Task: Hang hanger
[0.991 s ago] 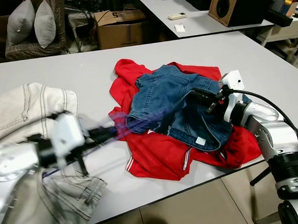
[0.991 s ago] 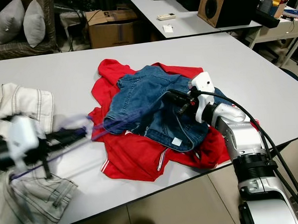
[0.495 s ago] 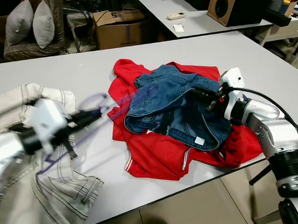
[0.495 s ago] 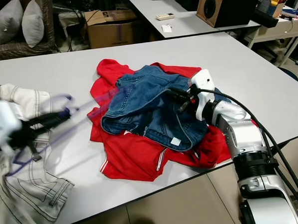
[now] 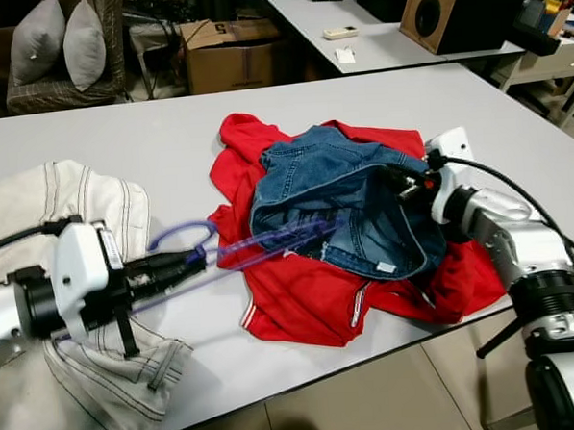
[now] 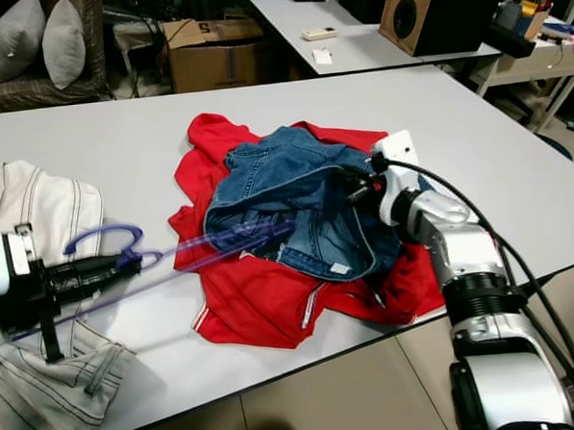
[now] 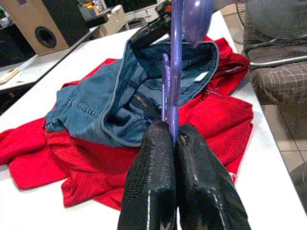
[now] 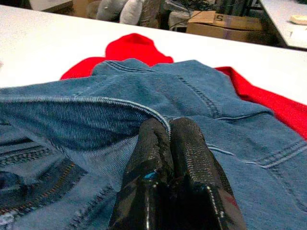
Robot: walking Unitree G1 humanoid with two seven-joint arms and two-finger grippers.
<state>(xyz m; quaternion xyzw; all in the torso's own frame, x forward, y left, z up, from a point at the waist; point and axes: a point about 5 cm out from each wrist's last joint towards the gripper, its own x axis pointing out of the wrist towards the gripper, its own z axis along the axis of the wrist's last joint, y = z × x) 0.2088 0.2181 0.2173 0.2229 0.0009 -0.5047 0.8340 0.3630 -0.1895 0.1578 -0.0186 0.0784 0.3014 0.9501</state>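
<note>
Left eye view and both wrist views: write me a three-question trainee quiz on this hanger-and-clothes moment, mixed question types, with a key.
1. True or false: the left gripper has its jaws shut on the translucent purple plastic hanger.
2. What does the right gripper pinch? A) the red fabric garment B) the edge of the blue denim garment C) the off-white jeans
3. Fill in: the hanger's far end reaches into the opening of the ______ garment.

Key
1. True; the jaws clamp it in the left wrist view.
2. B; the blue denim garment lies on the red fabric garment, while the off-white jeans lie apart by the left arm.
3. Blue denim.
</note>
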